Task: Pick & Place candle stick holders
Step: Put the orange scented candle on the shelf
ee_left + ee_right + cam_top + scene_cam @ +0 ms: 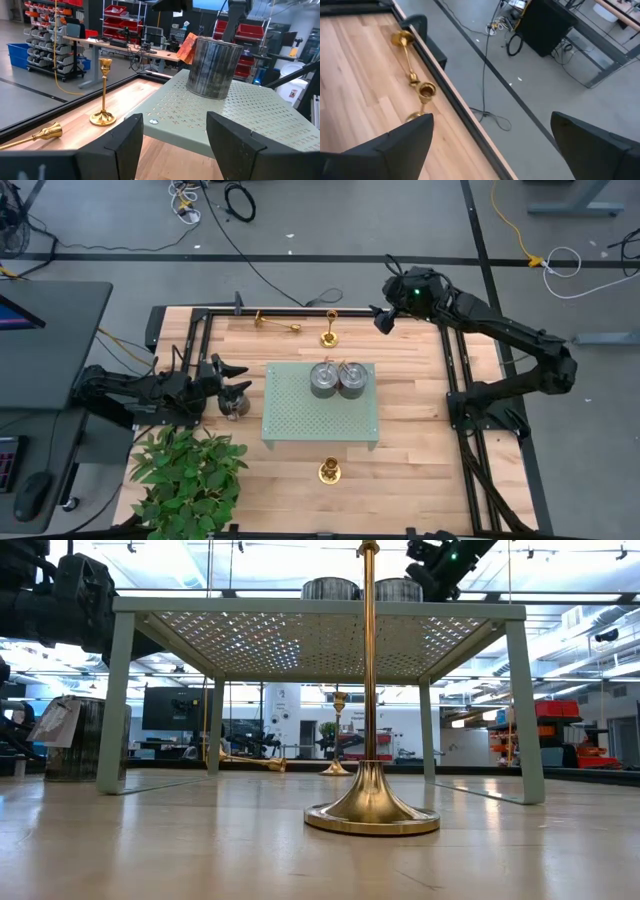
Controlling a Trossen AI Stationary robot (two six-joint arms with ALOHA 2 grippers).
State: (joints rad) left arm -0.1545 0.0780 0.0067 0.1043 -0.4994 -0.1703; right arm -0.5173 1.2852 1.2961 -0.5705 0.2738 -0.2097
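Note:
Three gold candle stick holders show. One stands upright on its round base near the table's front edge [329,471], close in the low view [370,690]. Another stands upright at the far edge [329,335] [103,92] [423,95]. A third lies on its side beside it [275,322] [406,50]. My right gripper [381,318] [490,135] hovers open above the far edge, to the right of the upright far one. My left gripper [238,378] [175,135] waits open at the left, level, nothing between its fingers.
A pale green perforated stand [285,420] [320,612] fills the table's middle with two grey metal cans [338,379] on top. Another grey can [235,404] stands on the wood by my left gripper. A potted plant [185,480] crowds the near left corner. Black rails frame the table.

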